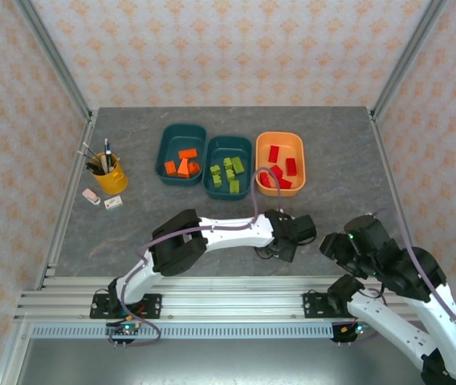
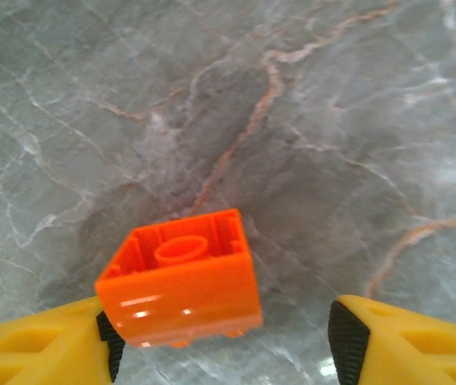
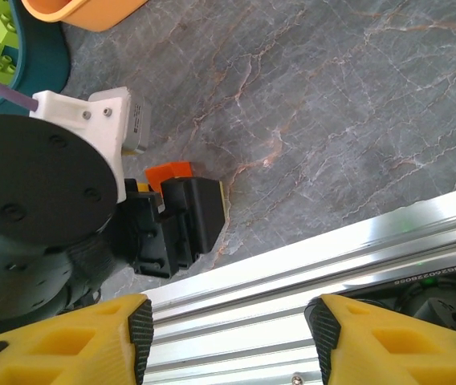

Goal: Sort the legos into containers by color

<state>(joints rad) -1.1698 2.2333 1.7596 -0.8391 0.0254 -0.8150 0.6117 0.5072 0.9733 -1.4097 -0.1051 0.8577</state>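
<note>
Left end effector (image 2: 224,346) low over the desk (image 2: 356,120), jaws apart, with an orange brick (image 2: 181,279) lying between them on the grey marbled surface. Brick upside down, hollow underside and round tube facing up, slightly tilted. One lower corner against the black pad (image 2: 109,346) on the picture's left, a clear gap to the other pad. Not clamped.

All that detail from the left wrist view. From above, that spot covered by the left arm's own wrist, in front of the tubs and toward the desk's near edge. From the right wrist view, just an orange corner of the brick peeking out beside the black finger housing.

Right end effector (image 3: 228,337) with yellow fingers well apart and nothing between them, above the aluminium rail (image 3: 332,257) at the desk's near edge, just beside the left arm's wrist.

Farther out, in the top view, three tubs in a row at mid-desk, each just beside the next:
- left teal tub (image 1: 161,152) holding orange bricks (image 1: 181,163)
- middle teal tub (image 1: 246,144) holding lime green bricks (image 1: 228,172)
- orange tub (image 1: 280,140) holding red bricks (image 1: 280,172)

Corners of the middle and orange tubs also at the top left of the right wrist view, lime green studs plain there.

Well apart at the desk's left, a yellow cup (image 1: 111,180) of pens (image 1: 103,156), with two small pale items beside it, too small to tell.
</note>
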